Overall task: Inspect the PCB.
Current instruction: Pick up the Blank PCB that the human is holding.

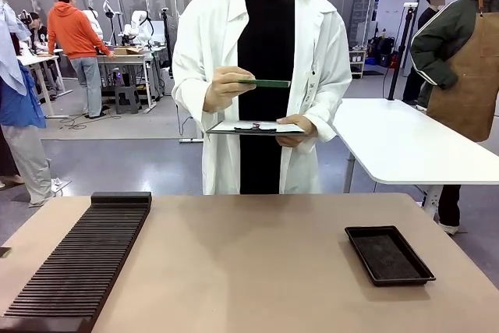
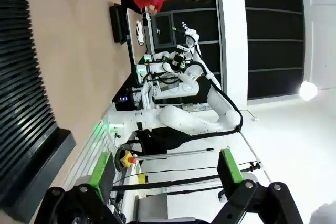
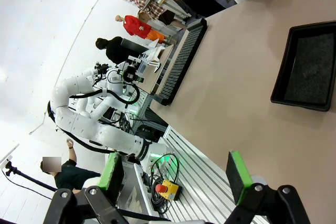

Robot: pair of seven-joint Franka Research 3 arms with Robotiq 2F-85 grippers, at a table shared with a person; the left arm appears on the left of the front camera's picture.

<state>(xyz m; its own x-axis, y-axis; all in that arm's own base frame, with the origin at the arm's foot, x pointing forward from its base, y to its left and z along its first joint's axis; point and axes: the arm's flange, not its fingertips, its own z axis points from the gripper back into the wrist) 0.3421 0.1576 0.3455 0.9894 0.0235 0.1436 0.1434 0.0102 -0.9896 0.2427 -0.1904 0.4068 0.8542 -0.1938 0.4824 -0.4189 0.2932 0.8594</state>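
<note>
Worktop (image 1: 249,255) across the lower frame. Beyond its far edge, upper centre, a person's hand (image 1: 226,87) holds the PCB (image 1: 265,83) level above a clipboard (image 1: 253,128), long axis left to right. Left gripper (image 2: 165,170) and right gripper (image 3: 175,173) gape empty, neither evidently nearer.

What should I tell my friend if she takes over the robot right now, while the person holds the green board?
Left pincer: open, holding nothing.
Right pincer: open, holding nothing.
PCB: across the table, held level in the person's hand, above a clipboard in the other hand.
On the table: black tray on the robot's right, slotted rack on its left.
Done: the person has the board up for checking.
Left: neither arm has touched the board; probably wait for the person to pass it or set it down.
</note>
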